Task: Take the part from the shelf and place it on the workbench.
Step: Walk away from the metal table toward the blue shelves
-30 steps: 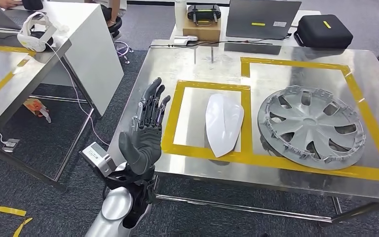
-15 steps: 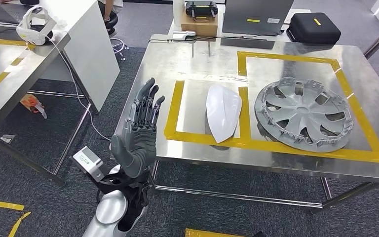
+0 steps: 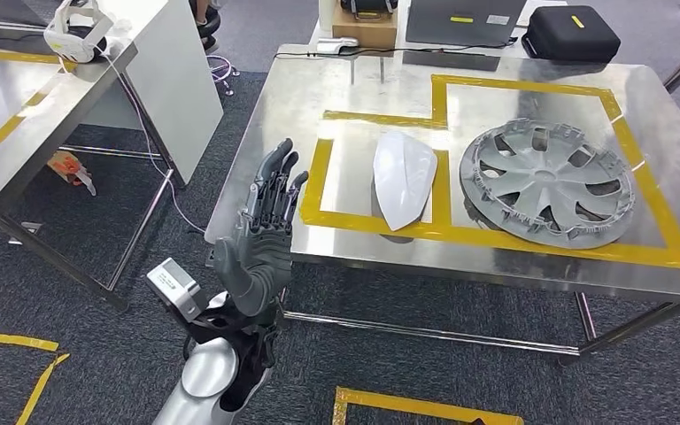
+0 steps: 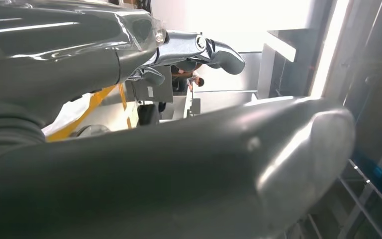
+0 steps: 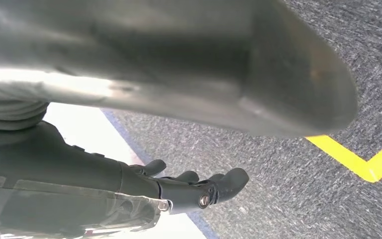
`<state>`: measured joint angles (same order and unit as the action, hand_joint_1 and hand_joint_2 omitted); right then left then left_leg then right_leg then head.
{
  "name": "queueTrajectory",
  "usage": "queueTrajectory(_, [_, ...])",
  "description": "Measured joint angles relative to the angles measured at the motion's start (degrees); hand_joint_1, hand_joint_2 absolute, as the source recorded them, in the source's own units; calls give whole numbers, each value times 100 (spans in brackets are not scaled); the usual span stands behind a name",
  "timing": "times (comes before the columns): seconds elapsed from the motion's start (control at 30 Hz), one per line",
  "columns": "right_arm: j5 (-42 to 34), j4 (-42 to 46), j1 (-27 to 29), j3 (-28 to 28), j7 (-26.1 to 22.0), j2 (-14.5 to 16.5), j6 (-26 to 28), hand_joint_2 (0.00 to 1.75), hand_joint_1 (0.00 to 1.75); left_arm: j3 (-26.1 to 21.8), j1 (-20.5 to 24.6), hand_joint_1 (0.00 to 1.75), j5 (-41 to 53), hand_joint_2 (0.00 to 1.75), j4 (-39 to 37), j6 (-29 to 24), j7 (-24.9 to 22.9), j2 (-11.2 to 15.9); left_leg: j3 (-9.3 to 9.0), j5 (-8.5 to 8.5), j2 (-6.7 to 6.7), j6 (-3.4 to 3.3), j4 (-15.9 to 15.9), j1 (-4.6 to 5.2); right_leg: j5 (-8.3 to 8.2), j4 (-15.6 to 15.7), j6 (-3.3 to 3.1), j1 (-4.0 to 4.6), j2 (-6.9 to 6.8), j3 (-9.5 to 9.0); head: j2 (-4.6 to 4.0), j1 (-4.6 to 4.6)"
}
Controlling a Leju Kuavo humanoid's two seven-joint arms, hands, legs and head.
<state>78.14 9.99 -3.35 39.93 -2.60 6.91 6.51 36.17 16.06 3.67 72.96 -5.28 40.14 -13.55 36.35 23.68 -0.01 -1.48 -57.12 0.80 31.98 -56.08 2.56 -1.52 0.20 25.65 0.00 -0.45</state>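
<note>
Steel tabletop [image 3: 531, 266] already carries the white part [image 3: 402, 177] inside its yellow tape; the left hand [image 3: 261, 239], spread, holds nothing, so placing looks done.

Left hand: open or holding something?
Open. The left hand is raised beside the steel workbench, palm empty and fingers extended, clear of the white part.

My workbench [image 3: 531, 266] is brushed steel, shiny, edged with matt yellow tape [image 3: 443, 235]. The white part [image 3: 403, 177] looks like smooth glossy plastic, the hubcap [image 3: 544, 181] matt grey plastic. My left hand [image 3: 261, 239] is dull grey, my arm [image 3: 208, 376] polished silver. The carpet [image 3: 97, 354] is rough and dark.
</note>
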Motion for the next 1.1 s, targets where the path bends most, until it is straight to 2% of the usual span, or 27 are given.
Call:
queueTrajectory(0.1, [7, -2, 6, 0, 7, 2, -8, 0, 0, 2, -1, 0, 0, 0, -1, 8, 1, 1, 22, -65, 2, 31, 0, -2, -16, -33, -33, 14, 0, 56, 1, -17])
queueTrajectory(0.13, [13, -2, 10, 1, 11, 2, -16, 0, 0, 3, 0, 0, -3, 0, -1, 11, 1, 8, 106, 112, 1, 78, -190, -16, -82, -48, -98, 14, -12, 137, 1, -46])
queueTrajectory(0.2, [24, -2, 16, 4, 16, 1, -28, 0, 0, 4, -2, 0, -27, 0, -2, 15, 0, 33, 364, 690, -2, 167, -1085, -48, -292, -78, -217, 16, -42, 396, 0, -113])
queueTrajectory(0.23, [27, -2, 17, 6, 16, 1, -32, 0, 0, 4, -4, 0, -44, 0, -2, 19, -1, 45, 433, 940, -3, 197, -1490, -63, -409, -89, -265, 18, -58, 543, 0, -157])
queueTrajectory(0.27, [28, -2, 18, 7, 14, 1, -32, 0, 0, 3, -5, 0, -59, 0, -2, 24, -1, 51, 348, 938, -3, 183, -1598, -62, -482, -100, -264, 34, -62, 648, 0, -192])
queueTrajectory(0.3, [28, -2, 17, 7, 12, 1, -32, 0, 0, 4, -6, 0, -69, 0, -1, 33, -1, 50, 109, 796, -6, 142, -1318, -52, -532, -106, -261, 49, -60, 715, 0, -230])
queueTrajectory(0.33, [27, -2, 17, 7, 10, 11, -31, 0, 0, 5, -4, 0, -74, 0, 4, 43, -1, 43, -209, 682, -15, 72, -895, -24, -581, -108, -258, 53, -58, 769, 0, -268])
queueTrajectory(0.37, [27, -2, 16, 10, 9, 21, -31, 0, 0, 7, -1, 0, -78, 0, 11, 51, -1, 33, -525, 637, -19, -5, -438, 9, -628, -109, -243, 65, -55, 811, 0, -290])
queueTrajectory(0.4, [26, -2, 13, 12, 9, 33, -31, 0, 0, 8, 3, 0, -81, 0, 21, 61, 0, 24, -767, 643, -26, -66, -70, 46, -676, -105, -219, 60, -54, 840, 0, -301])
queueTrajectory(0.43, [25, -2, 12, 14, 9, 44, -33, 0, 0, 9, 5, 0, -84, 0, 30, 69, 1, 16, -905, 671, -33, -110, 161, 82, -723, -96, -185, 41, -56, 862, 0, -310])
queueTrajectory(0.47, [24, -2, 11, 15, 9, 49, -37, 0, 0, 10, 7, 0, -90, 0, 35, 81, 1, 14, -941, 673, -33, -128, 265, 106, -774, -81, -143, 30, -58, 880, 0, -329])
queueTrajectory(0.53, [21, -5, 17, 12, 14, 55, -46, 0, 0, 19, 10, 0, -99, 0, 37, 106, 1, 7, -900, 546, -23, -163, 351, 107, -785, -80, -78, 7, -57, 926, 0, -390])
queueTrajectory(0.57, [19, -6, 21, 11, 16, 52, -50, 0, 0, 27, 12, 0, -108, 0, 37, 114, 1, -2, -857, 466, -10, -188, 388, 92, -658, -173, -55, 10, -51, 973, 0, -409])
queueTrajectory(0.6, [19, -7, 24, 10, 19, 38, -52, 0, 0, 35, 14, 0, -115, 0, 37, 116, 1, -10, -801, 388, 3, -205, 419, 72, -434, -375, -34, 12, -45, 1044, 0, -401])
queueTrajectory(0.67, [21, -7, 25, 11, 20, -4, -54, 0, 0, 51, 16, 0, -138, 0, 27, 113, -1, -18, -643, 264, 19, -217, 414, 62, 116, -1074, 14, 7, -37, 1230, 0, -352])
queueTrajectory(0.7, [23, -7, 26, 11, 20, -24, -54, 0, 0, 59, 16, 0, -154, 0, 17, 108, -1, -18, -559, 203, 26, -212, 403, 60, 267, -1426, 38, 3, -37, 1292, 0, -325])
queueTrajectory(0.73, [26, -7, 27, 11, 19, -39, -54, 0, 0, 67, 16, 0, -168, 0, 7, 103, -1, -17, -468, 142, 33, -202, 386, 54, 279, -1651, 57, -3, -37, 1292, 0, -313])
queueTrajectory(0.77, [29, -7, 28, 11, 19, -49, -54, 0, 0, 75, 16, 0, -180, 0, 0, 95, -1, -17, -374, 91, 39, -186, 359, 44, 173, -1697, 75, -12, -37, 1214, 0, -305])
queueTrajectory(0.8, [34, -6, 27, 11, 18, -62, -54, 0, 0, 84, 17, 0, -192, 0, -5, 80, -1, -17, -267, 45, 42, -160, 311, 24, -9, -1518, 98, -27, -38, 1026, 0, -299])
queueTrajectory(0.83, [41, -5, 24, 11, 16, -70, -54, 0, 0, 91, 17, 0, -199, 0, -7, 65, -1, -17, -160, 11, 41, -129, 238, 9, -148, -1166, 135, -49, -37, 764, 0, -293])
queueTrajectory(0.87, [52, -5, 18, 11, 13, -68, -54, 0, 0, 97, 19, 0, -211, 0, -5, 44, -1, -18, -50, -15, 40, -95, 152, 6, -173, -752, 178, -58, -31, 486, 0, -264])
queueTrajectory(0.9, [64, -4, 12, 11, 7, -68, -55, 0, 0, 105, 17, 0, -223, 0, -3, 26, 0, -19, 39, -43, 37, -64, 68, 8, -145, -412, 179, -63, -20, 270, 1, -240])
queueTrajectory(0.93, [74, -4, 11, 11, 0, -62, -56, 0, 0, 112, 16, 0, -233, 0, -2, 17, 1, -19, 97, -69, 32, -39, 6, 20, -65, -206, 165, -61, -9, 159, 1, -226])
queueTrajectory(0.97, [81, -4, 14, 11, -6, -56, -57, 0, 0, 119, 14, 0, -242, 0, 0, 11, 1, -19, 135, -108, 28, -18, -25, 29, -10, -142, 122, -45, 2, 134, 1, -218])
queueTrajectory(1.03, [85, -5, 27, 11, -11, -48, -60, 0, 0, 128, 11, 0, -251, 0, -1, 13, 1, -10, 185, -150, 19, 17, -45, 22, -55, -185, 5, -45, -4, 233, 1, -241])
queueTrajectory(1.07, [85, -6, 25, 11, -11, -43, -62, 0, 0, 129, 10, 0, -256, 0, -2, 14, 0, -4, 233, -58, 16, 44, -107, 13, -100, -201, -62, -46, -14, 289, 1, -254])
queueTrajectory(1.1, [85, -7, 21, 11, -10, -40, -64, 0, 0, 130, 10, 0, -260, 0, -2, 17, 0, 1, 303, 150, 14, 75, -276, 1, -156, -207, -124, -48, -25, 362, 0, -274])
